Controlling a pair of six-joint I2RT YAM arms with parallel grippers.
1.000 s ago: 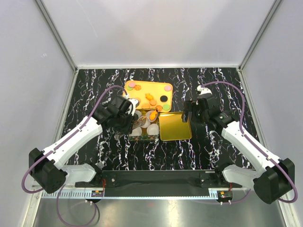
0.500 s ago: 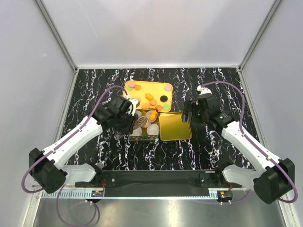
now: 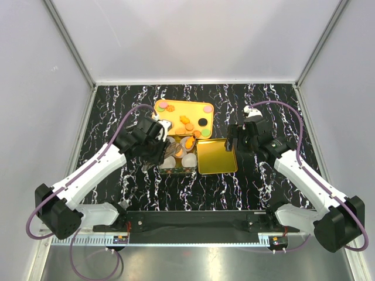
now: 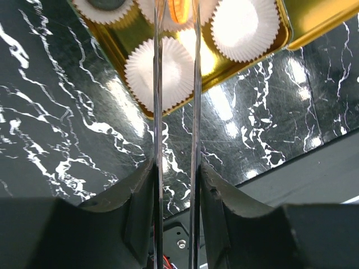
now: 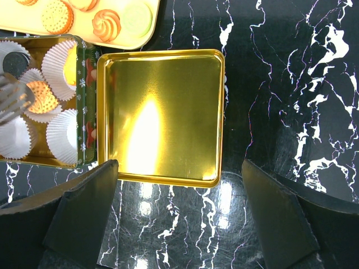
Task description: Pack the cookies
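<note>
My left gripper (image 3: 168, 147) above tin (image 4: 115, 56) | fingers (image 4: 157, 112) narrowly parted, cookie (image 4: 178, 11) at 12 o'clock, pinch unclear | I'd release low, centred over cup (image 4: 206, 8) | right gripper (image 5: 179, 168) spread.

Table (image 5: 291, 84): glossy black, white-veined marble look, mirrors the lamps
Lid (image 5: 162, 117): polished gold metal, mirror-bright
Paper cups (image 4: 160, 73): white pleated paper, matt
Cookies (image 5: 58, 17): matt orange, pitted
</note>
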